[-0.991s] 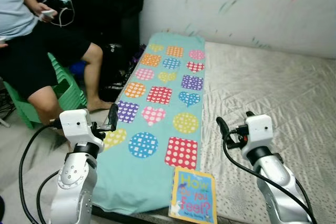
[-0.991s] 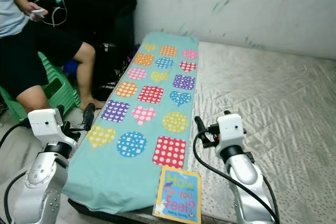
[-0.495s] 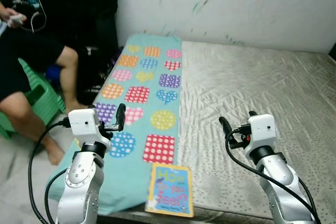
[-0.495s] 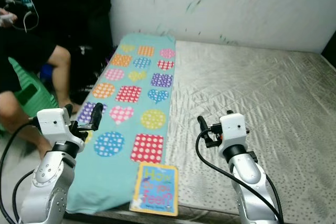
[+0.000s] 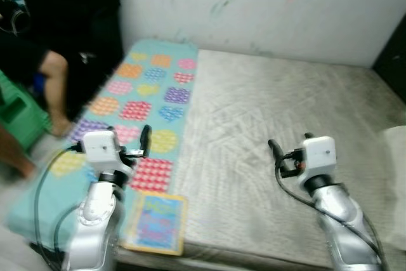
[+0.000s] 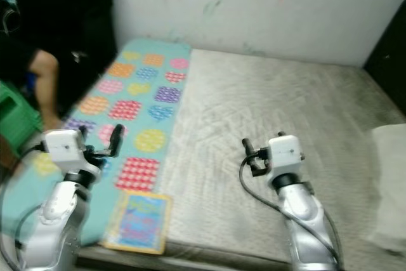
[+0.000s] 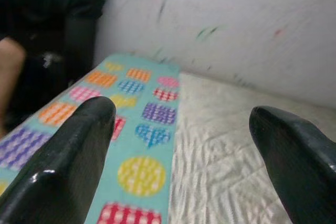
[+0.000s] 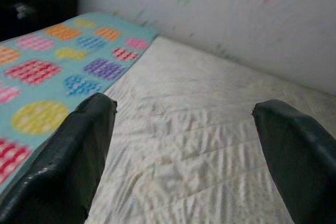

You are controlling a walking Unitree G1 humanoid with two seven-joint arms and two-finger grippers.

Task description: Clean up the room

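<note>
With both the left claw (image 5: 145, 139) and right claw (image 5: 290, 148) wide open and empty, the robot did best to settle its blurred view before reaching for the colourful picture book (image 5: 154, 221) at the near left edge of the grey quilted bed (image 5: 273, 106)

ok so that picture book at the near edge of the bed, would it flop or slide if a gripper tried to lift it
The picture book lies flat with straight edges, so it probably stays fairly stiff when lifted. It rests partly on the patterned blanket, so a push may drag the cloth along. It sits at the mattress edge, so a nudge toward the robot could tip it off.
</note>
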